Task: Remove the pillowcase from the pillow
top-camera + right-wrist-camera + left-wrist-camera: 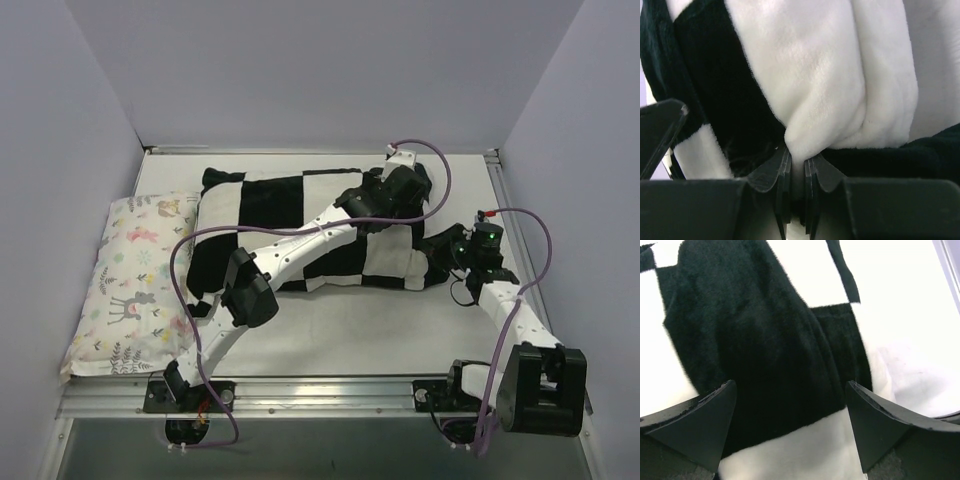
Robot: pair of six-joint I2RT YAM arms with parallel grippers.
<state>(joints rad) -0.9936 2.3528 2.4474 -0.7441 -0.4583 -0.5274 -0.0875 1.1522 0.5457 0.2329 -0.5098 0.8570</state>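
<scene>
Right claw (pixel 797 162) tight on a white pillowcase (pixel 815 75) fold; left claw (pixel 791 385) agape over black plush.

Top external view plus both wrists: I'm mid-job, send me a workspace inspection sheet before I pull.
Surface: white tabletop; no damage seen.
Job's things: pillowcase, checkered, lies across the far half, bunched at its right end; pillow not visible outside it.
Clutter: floral deer-print pillow along the left edge, against the case's left end.
Grippers: left pincer open, fingers either side of a black fold; right pincer shut on a white fold of the case.
Cables: purple cables loop off both arms, one arching over the case; no snag seen.
Surroundings: plain walls on three sides; metal rail at the near edge.
</scene>
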